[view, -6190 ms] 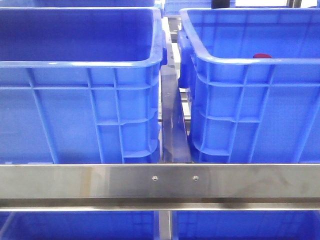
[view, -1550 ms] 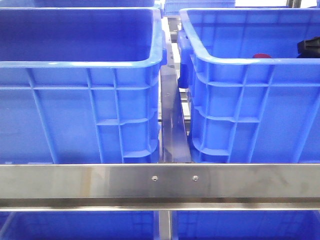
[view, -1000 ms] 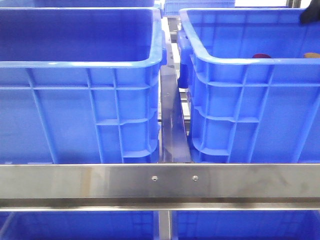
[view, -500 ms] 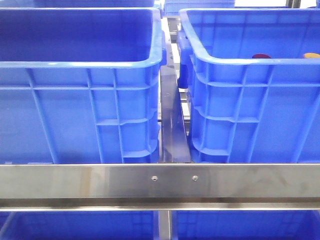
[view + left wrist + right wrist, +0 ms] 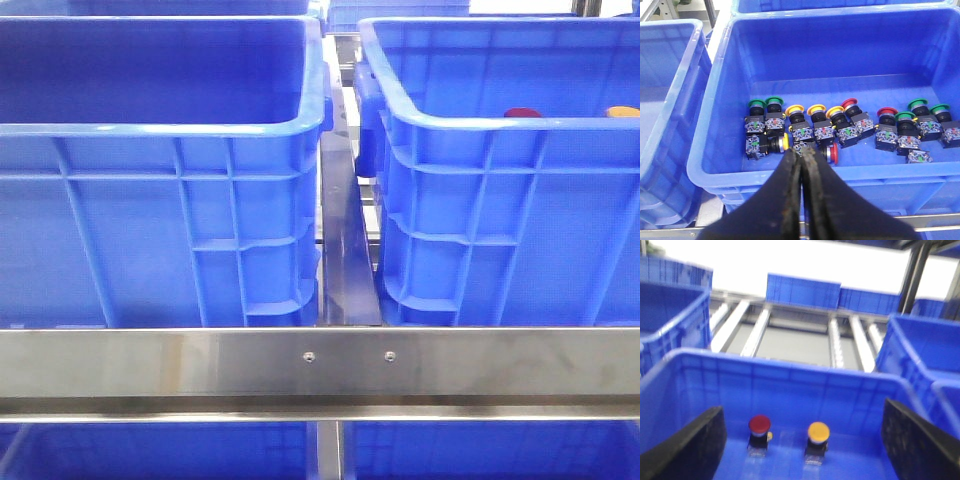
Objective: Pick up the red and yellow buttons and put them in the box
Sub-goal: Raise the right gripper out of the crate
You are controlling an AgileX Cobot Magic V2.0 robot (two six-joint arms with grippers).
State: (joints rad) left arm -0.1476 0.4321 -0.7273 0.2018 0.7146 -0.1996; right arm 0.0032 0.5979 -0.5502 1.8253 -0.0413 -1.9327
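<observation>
Two buttons already sit in the box (image 5: 790,385): the red button (image 5: 759,424) and the yellow button (image 5: 818,431) stand side by side on its floor, near its far wall, a small gap between them. In the front view you only see their tops over the box's near rim, red one (image 5: 523,113) toward the middle of that rim, yellow one (image 5: 625,111) at the frame edge. Judging by that, the task looks done or nearly so, unless more pairs are wanted.

Right claw (image 5: 805,450) is spread wide, nothing between the fingers, held above the box with both buttons framed between its tips. You can treat it as released.

Left claw (image 5: 801,165) is closed, tips pressed together, empty as far as you can tell. It hangs over the supply crate (image 5: 715,125), which holds a row of green, yellow and red buttons (image 5: 840,127) with their contact blocks.

Against the earlier front frames: at the oldest one only the red top shows in the box; the yellow top appears about a second back. A dark piece of the arm showed over the box's far side then; it is gone from the front view now. Neither crate has shifted.
</observation>
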